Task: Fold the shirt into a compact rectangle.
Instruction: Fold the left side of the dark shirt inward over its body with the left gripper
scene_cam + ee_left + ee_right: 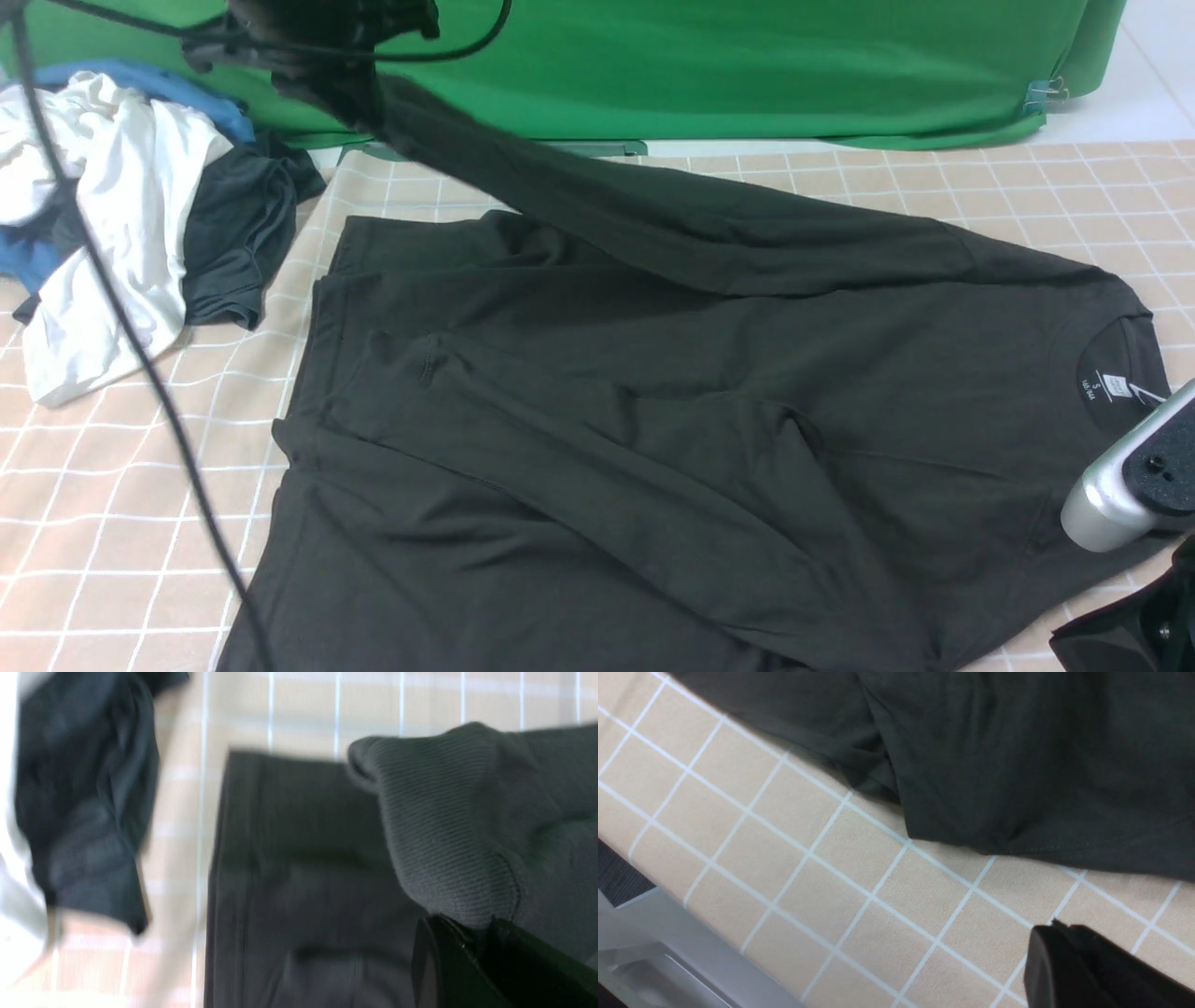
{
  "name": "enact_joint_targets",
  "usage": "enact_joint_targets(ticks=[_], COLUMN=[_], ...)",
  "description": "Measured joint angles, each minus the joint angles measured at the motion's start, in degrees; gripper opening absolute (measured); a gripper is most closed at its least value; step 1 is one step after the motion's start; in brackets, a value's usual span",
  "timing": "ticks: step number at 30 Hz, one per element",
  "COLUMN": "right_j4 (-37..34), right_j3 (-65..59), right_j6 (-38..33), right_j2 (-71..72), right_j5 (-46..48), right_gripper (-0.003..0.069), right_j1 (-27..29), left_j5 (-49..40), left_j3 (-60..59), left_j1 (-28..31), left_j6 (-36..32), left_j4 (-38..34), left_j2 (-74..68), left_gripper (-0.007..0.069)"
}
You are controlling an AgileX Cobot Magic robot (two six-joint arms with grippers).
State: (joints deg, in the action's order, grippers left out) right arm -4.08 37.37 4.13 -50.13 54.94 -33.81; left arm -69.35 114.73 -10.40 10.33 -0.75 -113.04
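Black shirt [653,420] lies spread on the checked tablecloth [112,523], one sleeve [579,205] raised to the blurred left gripper [322,56]. Left wrist view: its jaws pinch the ribbed cuff [444,826]. Right wrist view: right gripper [1069,956], pressed together and empty, hovers beside the shirt's edge.

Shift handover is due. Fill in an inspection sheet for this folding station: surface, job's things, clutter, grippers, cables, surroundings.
Surface: tan checked cloth, lying flat.
Job's things: black shirt spread out, neck label at the right; one sleeve held up off the cloth.
Clutter: white garment, blue garment and dark garment heaped far left.
Grippers: left gripper, fingers shut on the sleeve's ribbed cuff; right gripper shut, empty, over bare cloth beside the shirt.
Cables: black cable hanging across the left side.
Surroundings: green backdrop behind, clip at its right end.
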Motion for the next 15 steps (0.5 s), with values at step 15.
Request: enact_joint_targets(ticks=[15], right_j4=[0.0], right_j3=[0.0], right_j6=[0.0], right_j2=[0.0], right_j5=[-1.53], right_gripper=[0.0031], right_j1=[0.0], left_j5=[3.49], left_j3=[-36.48], left_j1=[0.0], left_j6=[4.31], left_j4=[-0.27], left_j2=[14.33], left_gripper=[0.004])
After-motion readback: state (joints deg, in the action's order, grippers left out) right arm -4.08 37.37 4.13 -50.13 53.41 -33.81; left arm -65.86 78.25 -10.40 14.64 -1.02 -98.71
